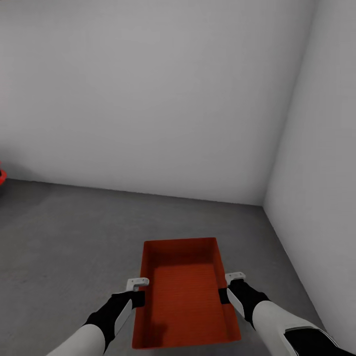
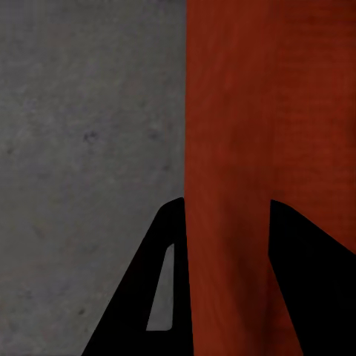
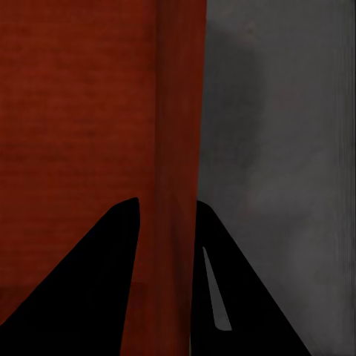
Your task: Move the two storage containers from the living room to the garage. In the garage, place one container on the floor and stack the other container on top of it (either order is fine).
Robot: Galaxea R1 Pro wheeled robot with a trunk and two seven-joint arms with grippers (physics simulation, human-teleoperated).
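One red-orange storage container (image 1: 183,296) is held lengthwise in front of me over the garage's dark grey concrete floor (image 1: 74,237). My left gripper (image 1: 140,296) is shut on its left long wall, and my right gripper (image 1: 223,292) is shut on its right long wall. In the left wrist view the left gripper (image 2: 226,215) straddles the container's wall (image 2: 252,111), one finger on each side. The right wrist view likewise has the right gripper (image 3: 167,211) clamped over the rim (image 3: 178,111), with a soft shadow on the floor (image 3: 282,185) beside it. The bin is empty. The other container is out of view.
Plain white walls meet in a corner ahead on the right (image 1: 264,200). The right wall (image 1: 321,198) runs close beside my right arm. A sliver of the red car (image 1: 1,178) shows at the far left edge. Open concrete lies ahead and to the left.
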